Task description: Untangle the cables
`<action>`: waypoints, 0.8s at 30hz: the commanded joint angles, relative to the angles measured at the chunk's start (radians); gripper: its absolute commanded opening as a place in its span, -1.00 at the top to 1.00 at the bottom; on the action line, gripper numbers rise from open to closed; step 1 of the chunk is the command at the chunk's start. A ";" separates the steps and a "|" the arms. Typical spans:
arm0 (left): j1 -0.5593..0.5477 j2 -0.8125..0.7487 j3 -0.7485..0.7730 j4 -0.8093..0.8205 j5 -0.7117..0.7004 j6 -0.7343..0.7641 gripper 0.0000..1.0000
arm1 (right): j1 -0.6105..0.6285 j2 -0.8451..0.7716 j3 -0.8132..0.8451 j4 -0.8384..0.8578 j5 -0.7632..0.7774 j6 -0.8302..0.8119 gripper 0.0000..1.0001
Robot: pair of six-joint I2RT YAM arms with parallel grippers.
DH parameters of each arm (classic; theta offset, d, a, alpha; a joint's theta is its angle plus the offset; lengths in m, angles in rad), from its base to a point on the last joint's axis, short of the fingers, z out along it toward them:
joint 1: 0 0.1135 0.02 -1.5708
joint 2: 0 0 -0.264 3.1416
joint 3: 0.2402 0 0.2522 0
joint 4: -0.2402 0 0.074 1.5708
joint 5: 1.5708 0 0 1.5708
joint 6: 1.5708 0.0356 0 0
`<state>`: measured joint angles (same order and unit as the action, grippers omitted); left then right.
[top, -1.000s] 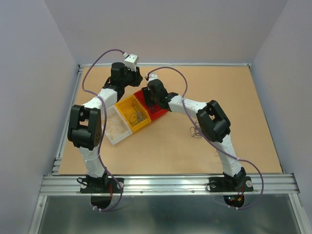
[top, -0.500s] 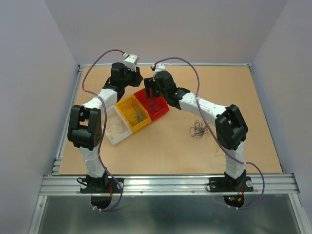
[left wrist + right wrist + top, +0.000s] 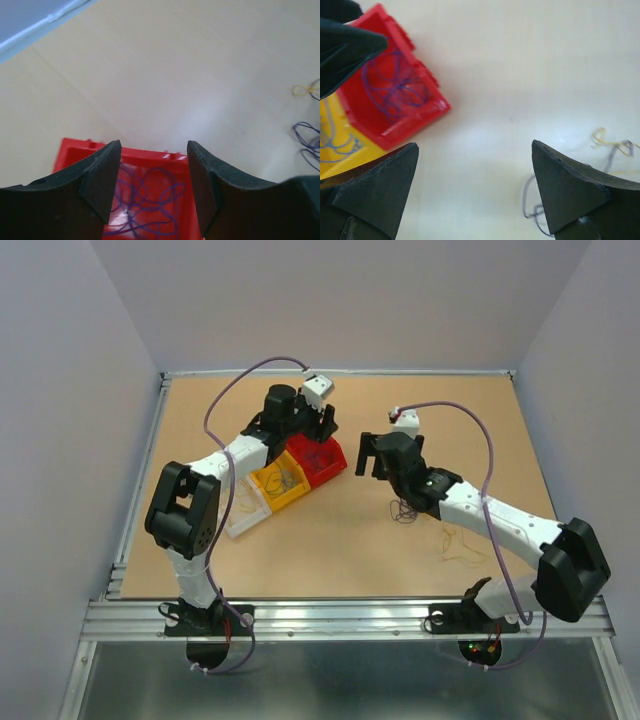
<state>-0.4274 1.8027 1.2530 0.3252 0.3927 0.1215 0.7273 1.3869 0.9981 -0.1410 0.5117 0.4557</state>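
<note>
A purple cable [image 3: 150,200] lies coiled in the red bin [image 3: 75,150]. My left gripper [image 3: 154,165] hangs just above that bin with its jaws open and nothing between them; from above, the left gripper [image 3: 316,432] sits at the bin's far edge. My right gripper [image 3: 475,170] is wide open and empty over bare table, right of the red bin [image 3: 395,115]. A dark purple cable clump [image 3: 403,510] lies on the table under the right forearm, with a yellowish cable [image 3: 460,545] beside it. The yellow bin [image 3: 280,485] holds another dark cable [image 3: 335,142].
A clear bin [image 3: 243,515] with pale wires stands left of the yellow bin, the three bins forming a diagonal row. The table's raised metal rim [image 3: 340,371] runs along the back, and grey walls close in on both sides.
The right gripper has pulled away from the red bin to the right and opened fully. The left gripper has swung right over the red bin and opened wider.
</note>
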 commanded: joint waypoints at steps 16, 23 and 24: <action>-0.301 -0.180 -0.141 0.011 0.035 0.305 -0.54 | -0.054 -0.509 -0.432 -0.175 0.304 0.303 -0.97; -0.477 -0.137 -0.182 0.029 -0.055 0.356 -0.57 | -0.112 -0.535 -0.464 -0.198 0.275 0.371 -0.71; -0.484 -0.119 -0.175 0.023 -0.054 0.346 -0.57 | -0.117 -0.546 -0.467 -0.198 0.277 0.380 -0.68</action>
<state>-0.8833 1.6794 1.0740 0.3153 0.3756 0.4385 0.6300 0.8711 0.5606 -0.3298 0.7567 0.7624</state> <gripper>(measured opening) 0.779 0.857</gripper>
